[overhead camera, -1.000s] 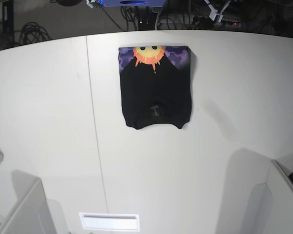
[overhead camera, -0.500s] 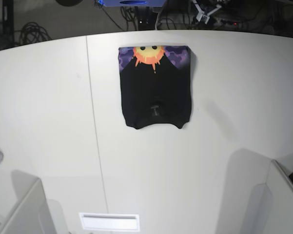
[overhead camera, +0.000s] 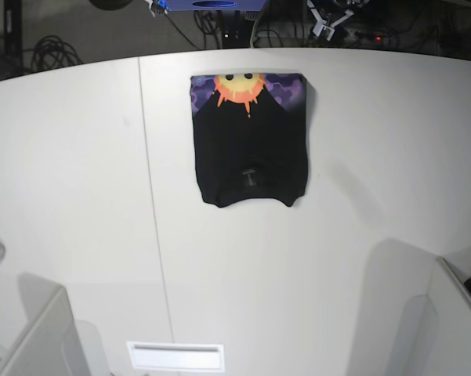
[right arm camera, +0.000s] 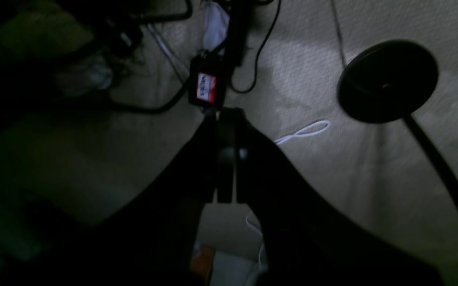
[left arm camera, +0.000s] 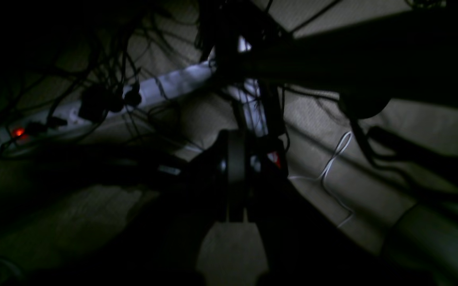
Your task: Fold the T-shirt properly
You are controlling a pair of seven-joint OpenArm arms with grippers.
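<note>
- The T-shirt (overhead camera: 249, 141) lies flat on the table (overhead camera: 78, 196) as a compact rectangle, sleeves tucked in, with the sun print (overhead camera: 239, 88) showing at its far edge.
- Neither arm reaches over the table; both wrist cameras look down past the table's far side at floor (right arm camera: 332, 178) and cables (left arm camera: 105, 99).
- The left gripper (left arm camera: 237, 216) shows its fingers pressed together, nothing between them.
- The right gripper (right arm camera: 225, 198) is likewise closed and empty, with only a thin slit between the dark fingers.
- The shirt sits well away from both grippers, out on the table in front of them.
- Judging by the tidy shape, the fold looks finished or nearly so, and the step in hand appears to be pulling back to rest.
- To do it well, keep the fingers closed and high, so nothing snags the cloth's far edge on the way.
- If one more fold is wanted, both grippers should open, come down on the two near corners, and lift evenly so the print edge stays square.
</note>
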